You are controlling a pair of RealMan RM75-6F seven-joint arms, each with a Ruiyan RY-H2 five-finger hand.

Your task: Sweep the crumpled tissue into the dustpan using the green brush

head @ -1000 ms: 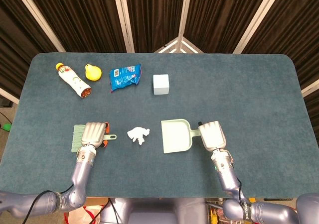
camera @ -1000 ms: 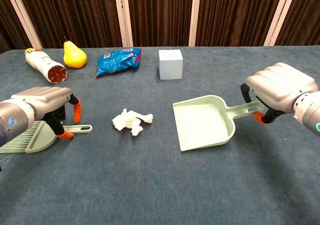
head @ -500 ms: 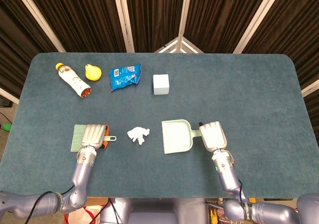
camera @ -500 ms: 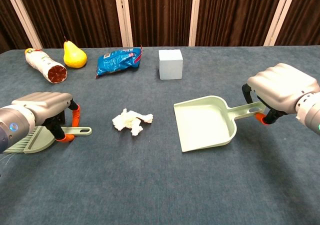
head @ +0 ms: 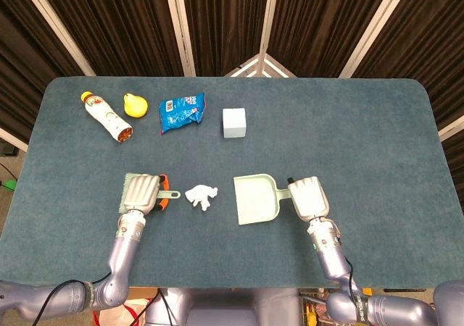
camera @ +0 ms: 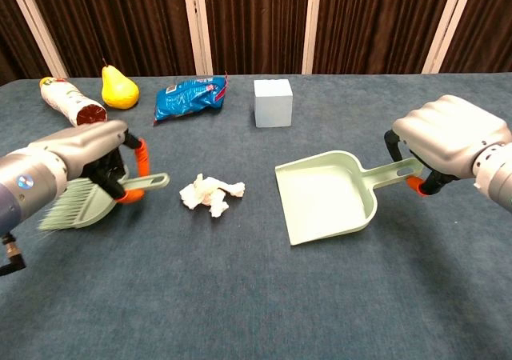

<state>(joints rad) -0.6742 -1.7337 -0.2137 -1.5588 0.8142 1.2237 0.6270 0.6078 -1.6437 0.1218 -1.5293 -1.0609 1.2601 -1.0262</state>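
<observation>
1. Chest view shows the left hand [camera: 76,162] gripping the green brush [camera: 88,204], lifted off the table [camera: 256,296] with its bristles pointing toward the robot's left and the handle end toward the tissue.
2. The right hand [camera: 448,140] grips the dustpan [camera: 326,196] by its handle; the pan's open edge faces the tissue.
3. The crumpled tissue [camera: 210,194] lies on the table between brush and dustpan, touching neither; it sits nearer the brush.
4. To sweep well, I judge the brush must turn so its bristles, not its handle, meet the tissue on the side away from the pan.
5. The bristles should drop to the cloth before the stroke, or the light tissue may slip under them.
6. The stroke should run straight toward the pan's mouth, slowly, since a crumpled tissue can roll sideways.
7. The dustpan's front lip should press flat on the table, and could slide closer to shorten the push.
8. The pear [head: 134,104], bottle [head: 106,116], blue packet [head: 181,111] and white cube [head: 234,122] lie well apart at the back.
</observation>
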